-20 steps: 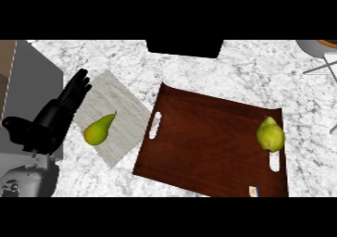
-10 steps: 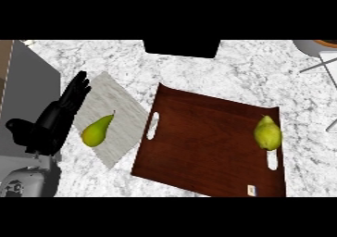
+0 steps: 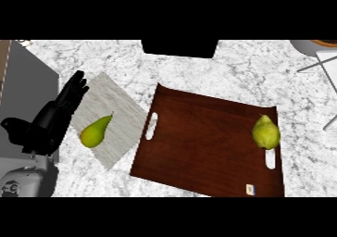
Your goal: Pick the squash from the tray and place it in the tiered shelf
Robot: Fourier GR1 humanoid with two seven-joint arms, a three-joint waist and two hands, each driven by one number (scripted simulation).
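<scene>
So the yellow-green pear-shaped squash (image 3: 265,132) sits at the right end of the dark brown wooden tray (image 3: 198,148), partly over its handle slot. Left of the tray, a second green pear-shaped fruit (image 3: 95,133) lies on a pale marble slab (image 3: 116,115). The black left hand (image 3: 52,118) rests beside that slab, fingers straight, holding nothing. The white wire tiered shelf (image 3: 328,78) is cut off far right of the tray.

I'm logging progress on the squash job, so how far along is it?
Nothing looks done: the squash lies on the brown tray, by its right handle slot. The left hand is open beside a green pear on a pale board. Picking and shelving remain.
</scene>
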